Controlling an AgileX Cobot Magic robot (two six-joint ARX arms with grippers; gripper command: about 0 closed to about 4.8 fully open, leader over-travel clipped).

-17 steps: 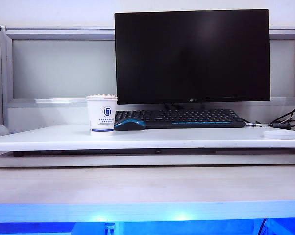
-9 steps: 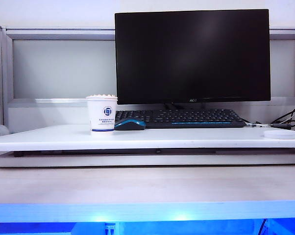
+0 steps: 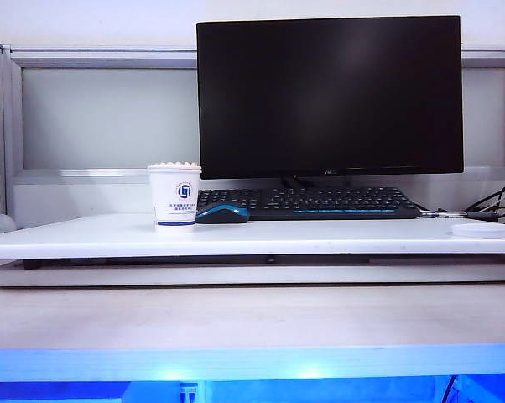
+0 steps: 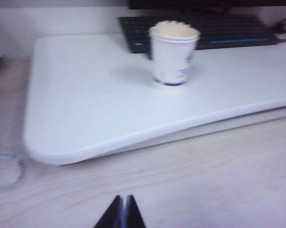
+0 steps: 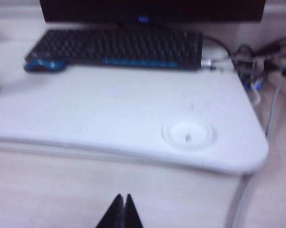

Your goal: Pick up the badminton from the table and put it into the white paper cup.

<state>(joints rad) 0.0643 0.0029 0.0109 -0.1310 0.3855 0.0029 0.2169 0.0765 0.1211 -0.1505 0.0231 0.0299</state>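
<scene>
Pincers left (image 4: 123,211) and right (image 5: 122,210), both closed, empty.

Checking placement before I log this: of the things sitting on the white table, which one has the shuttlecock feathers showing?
The white paper cup, left of the blue mouse; feather tips poke above its rim.

A: What shows of the robot itself?

B: Very little. In the left wrist view only the left tool (image 4: 123,212) appears: two black fingers (image 4: 115,214) tapering to sharp points, pressed together with a thin pale seam between them.

A: And the other arm?

B: The right tool (image 5: 122,211) looks the same, a pair of matte black wedge-shaped fingers (image 5: 131,214) meeting at the tips. Both are slightly blurred. The exterior view shows no arm at all.
</scene>
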